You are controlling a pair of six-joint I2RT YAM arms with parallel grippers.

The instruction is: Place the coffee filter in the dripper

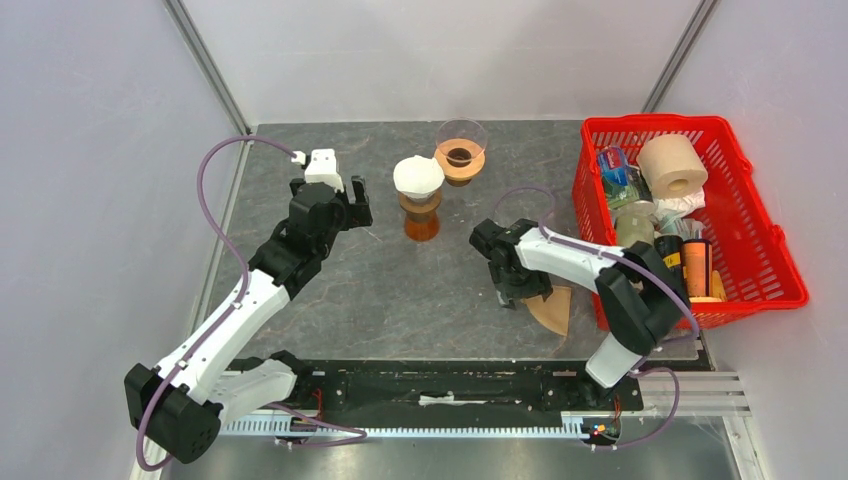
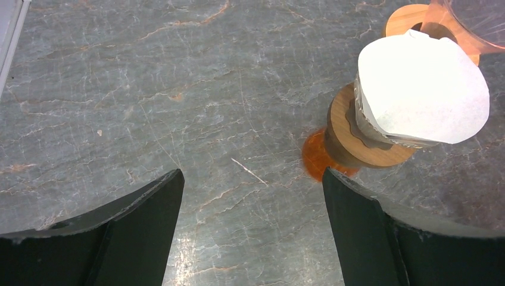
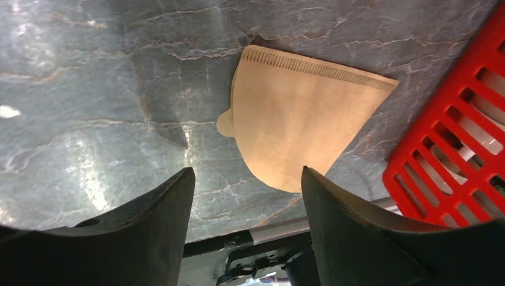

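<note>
A brown paper coffee filter [image 1: 555, 306] [image 3: 298, 128] lies flat on the stone table near its front edge, beside the red basket. My right gripper [image 1: 511, 294] [image 3: 247, 173] hovers low over its left edge, open, with nothing between the fingers; the filter sits just ahead of the right finger. A clear orange dripper [image 1: 460, 150] [image 2: 458, 18] stands at the back centre. In front of it a second dripper with a wooden collar [image 2: 357, 140] carries a white filter [image 1: 418, 177] [image 2: 420, 89]. My left gripper [image 1: 352, 210] [image 2: 253, 176] is open, left of that one.
A red basket [image 1: 650, 121] [image 3: 452, 161] at the right holds a paper roll [image 1: 672, 165], bottles and packets. The black mounting rail [image 1: 450, 385] runs along the table's near edge, close in front of the brown filter. White walls close in the back and sides.
</note>
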